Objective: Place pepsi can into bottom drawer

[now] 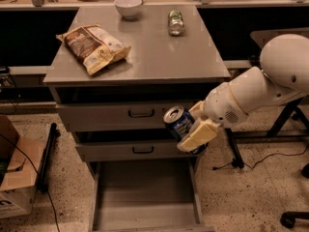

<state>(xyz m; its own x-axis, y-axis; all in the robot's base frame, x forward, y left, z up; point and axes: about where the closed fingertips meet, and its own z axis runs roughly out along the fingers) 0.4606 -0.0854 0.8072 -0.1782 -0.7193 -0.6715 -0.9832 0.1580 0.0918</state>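
My gripper is shut on the pepsi can, a dark blue can with a silver top, tilted to the left. It hangs in the air in front of the two upper drawers, near their right end. The bottom drawer is pulled open below, a wide grey tray with low side walls and nothing in it. The can is above the drawer's right rear part. My white arm reaches in from the right.
On the cabinet top lie a brown chip bag, a white bowl and a green-and-silver can. A cardboard box stands on the floor at the left. Black table legs and cables are at the right.
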